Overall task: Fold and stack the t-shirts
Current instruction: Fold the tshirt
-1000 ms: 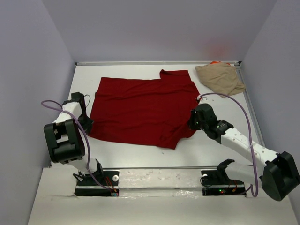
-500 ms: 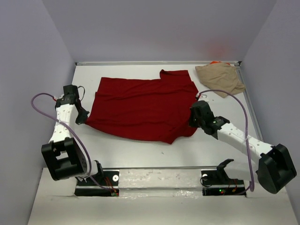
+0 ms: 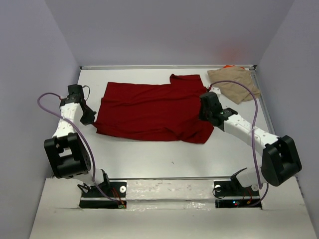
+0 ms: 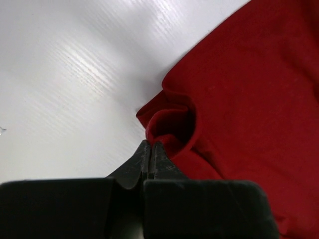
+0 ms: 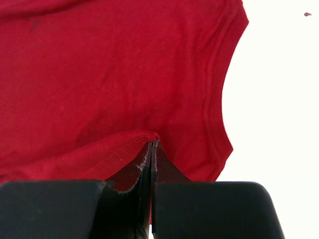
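Observation:
The dark red t-shirt [image 3: 149,107] lies spread across the middle of the white table [image 3: 164,159], its near part doubled back over itself. My left gripper [image 3: 91,118] is at the shirt's left edge, shut on a bunched corner of the red cloth [image 4: 172,119]. My right gripper [image 3: 204,113] is over the shirt's right side, shut on a hem of the red cloth [image 5: 124,149], with more of the shirt flat beneath. A crumpled tan t-shirt [image 3: 234,82] sits at the far right corner. A sliver of orange fabric [image 3: 229,66] shows behind it.
Grey walls close in the table on the left, back and right. A raised rail [image 3: 164,66] runs along the far edge. Both arm bases [image 3: 169,191] stand at the near edge, with purple cables [image 3: 50,97] looping off each arm.
Both grippers have moved toward the far side of the table, carrying the red shirt's near edge with them. The shirt now looks shorter front to back. The tan shirt has not moved.

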